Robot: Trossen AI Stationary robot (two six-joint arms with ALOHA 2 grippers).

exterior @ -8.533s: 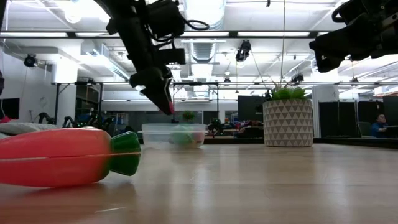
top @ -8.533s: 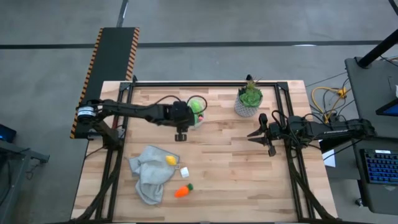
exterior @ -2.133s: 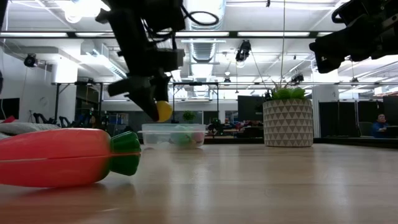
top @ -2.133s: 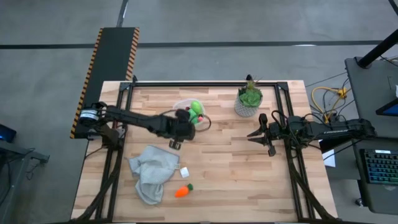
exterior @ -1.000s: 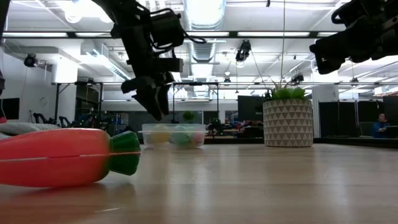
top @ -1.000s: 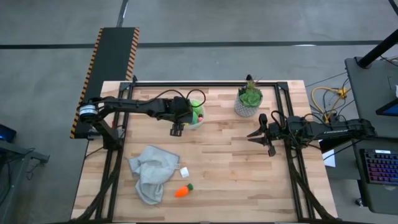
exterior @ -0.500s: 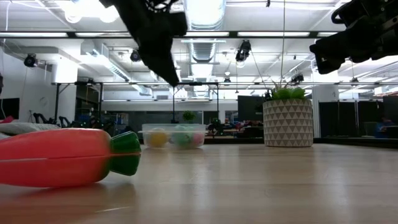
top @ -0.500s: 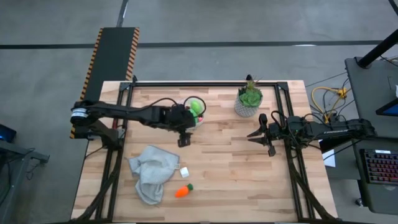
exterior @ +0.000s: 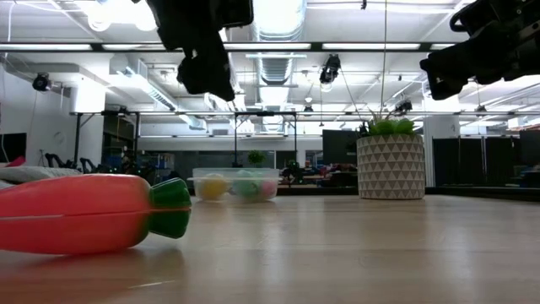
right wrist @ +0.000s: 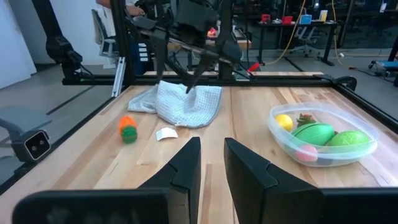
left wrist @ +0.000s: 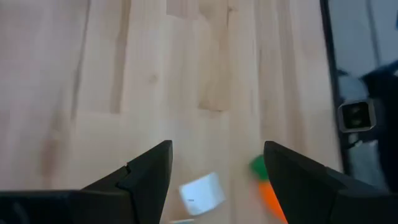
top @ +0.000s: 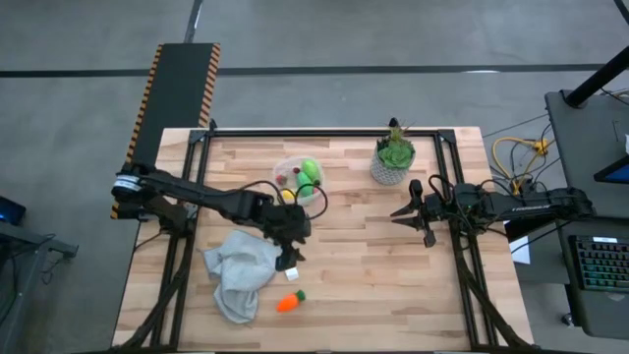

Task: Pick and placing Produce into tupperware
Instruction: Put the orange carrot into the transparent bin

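The clear tupperware (top: 277, 172) stands at the table's far middle, holding a yellow lemon (right wrist: 284, 121), green pieces (right wrist: 314, 134) and small red ones. An orange carrot (top: 286, 303) with a green top lies on its side near the front edge. My left gripper (top: 290, 258) hovers open above the table, over a small white cube (left wrist: 202, 191), with the carrot (left wrist: 268, 190) just beyond it and nothing between its fingers. My right gripper (right wrist: 211, 165) waits at the right edge, well above the table, its fingers almost together and empty.
A crumpled grey cloth (top: 239, 273) lies left of the cube and carrot. A green plant in a white patterned pot (top: 393, 159) stands at the far right. Bare wood lies between the carrot and the right arm.
My left gripper has swung away from the tupperware toward the table's near edge, rising a little and rolling about its own line, and now hangs over the white cube. It has put the yellow lemon from the cloth into the tupperware and is now open and empty. The produce in the tupperware now includes the lemon.
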